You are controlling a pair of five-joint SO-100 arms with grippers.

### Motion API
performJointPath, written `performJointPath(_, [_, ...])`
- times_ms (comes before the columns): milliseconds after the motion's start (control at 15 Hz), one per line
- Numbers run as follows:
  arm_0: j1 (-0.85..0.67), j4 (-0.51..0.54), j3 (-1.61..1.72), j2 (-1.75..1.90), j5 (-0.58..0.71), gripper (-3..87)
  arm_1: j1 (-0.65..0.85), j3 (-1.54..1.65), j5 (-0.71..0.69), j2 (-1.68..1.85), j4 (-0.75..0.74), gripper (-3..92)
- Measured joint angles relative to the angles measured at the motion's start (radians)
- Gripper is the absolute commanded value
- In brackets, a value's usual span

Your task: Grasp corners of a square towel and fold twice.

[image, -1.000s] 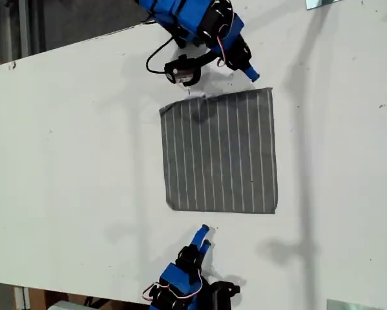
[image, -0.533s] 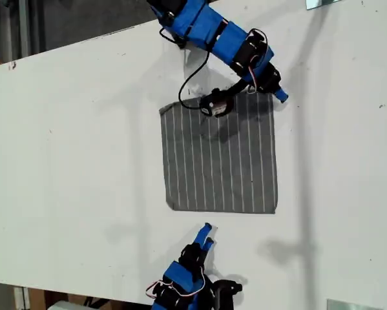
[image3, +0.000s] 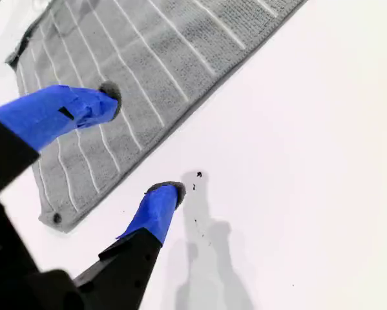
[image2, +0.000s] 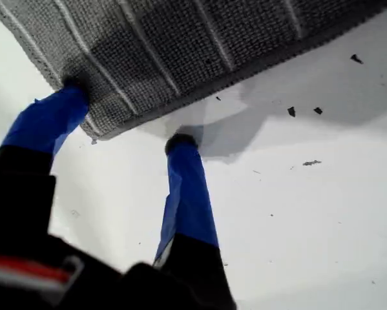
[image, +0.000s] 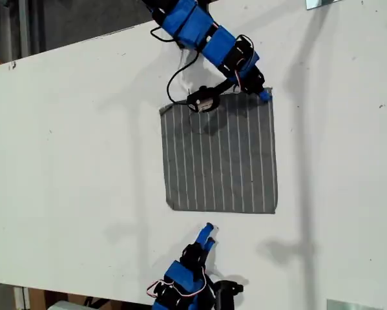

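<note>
My first tool stands with its jaws partly spread, holding nothing. One finger touches the towel right at a corner. The other finger rests on the bare desk just off the hem, so the corner's edge lies between them. The towel lies flat and unfolded on the desk, and this tool sits at one of its corners.

The main risk here is a thin bite. So little cloth sits between the jaws that closing could pinch only the hem, and the corner could slip out on the lift. The finger on the cloth could also push the corner inward and bunch it rather than trap it. If the desk-side finger fails to get under the hem, the jaws would likely meet on nothing.

My second tool is wide open and empty, just off the towel's opposite edge and not touching it. The nearest corner on that side lies off to one side of its jaws, not between them. If the first tool lifts alone, the towel would probably drag or skew across the desk, and the fold would come out crooked. I judge that the second tool needs to line up on its own corner first.
</note>
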Motion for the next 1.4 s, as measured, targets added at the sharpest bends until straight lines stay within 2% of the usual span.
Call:
performJointPath(267, [0.000, 0.000, 0.000, -0.040, 0.000, 25.4, 0.009, 0.014, -0.046, 0.005, -0.092, 23.1])
performJointPath(467, [0.000, 0.000, -0.005, -0.083, 0.000, 25.4, 0.017, -0.021, -0.124, -0.021, -0.095, 21.4])
performJointPath(533, [0.002, 0.000, -0.006, -0.087, 0.000, 25.3, 0.025, -0.055, -0.140, -0.044, -0.091, 17.1])
performJointPath(600, [0.008, 0.000, -0.006, -0.091, 0.000, 25.1, 0.031, -0.071, -0.152, -0.052, -0.089, 0.8])
performJointPath(800, [0.048, -0.026, -0.035, -0.149, -0.032, 24.7, 0.048, -0.127, -0.181, -0.086, -0.072, -0.1])
performJointPath(1200, [0.156, 0.104, -0.548, -0.698, -0.066, 25.1, 0.055, -0.179, -0.196, -0.124, -0.032, -0.1])
performJointPath(1400, [0.212, 0.199, -0.991, -1.126, -0.041, 25.3, 0.055, -0.209, -0.198, -0.146, -0.020, -0.1])
